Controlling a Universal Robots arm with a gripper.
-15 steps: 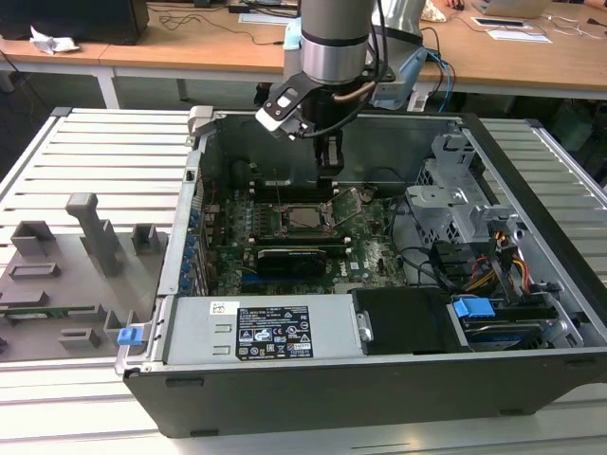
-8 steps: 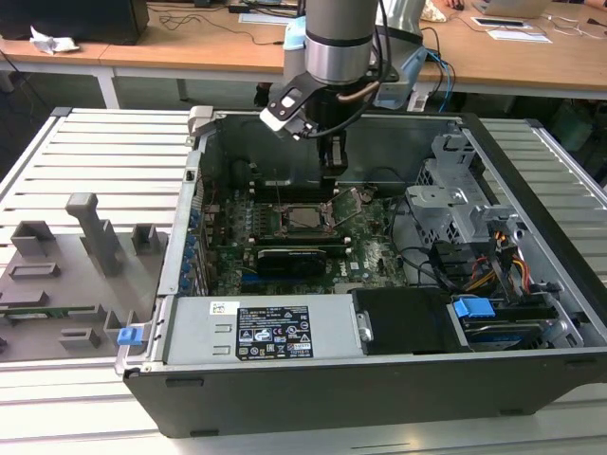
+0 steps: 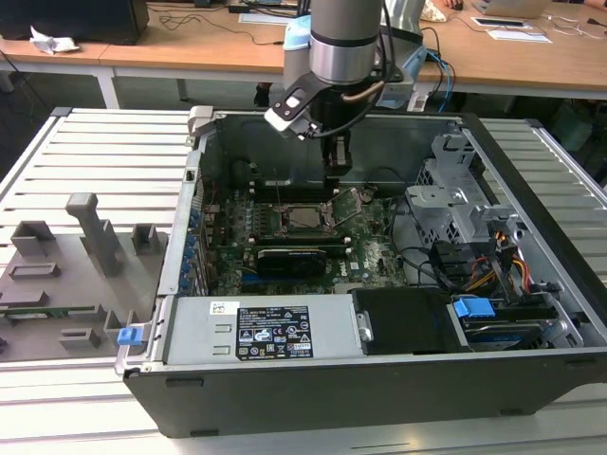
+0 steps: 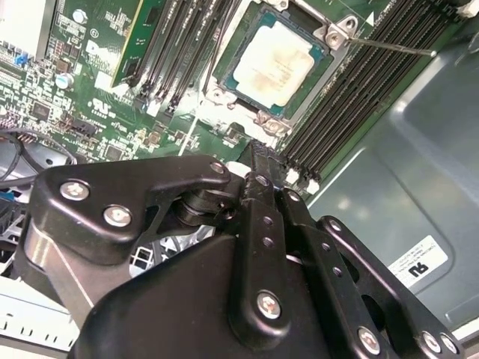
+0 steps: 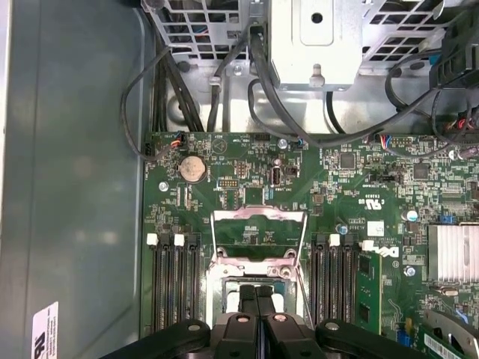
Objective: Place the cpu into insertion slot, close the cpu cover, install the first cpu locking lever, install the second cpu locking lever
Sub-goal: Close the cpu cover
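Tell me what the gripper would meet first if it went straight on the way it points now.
The gripper points down; probably the insertion slot rim beside the cpu, though depth is unclear.

A printed label point(image 3: 273, 333) is carried on the power supply point(image 3: 199, 329) in the exterior view, and a white sticker point(image 4: 419, 262) on the case wall point(image 4: 404, 149) in the second wrist view. Neither can be read.
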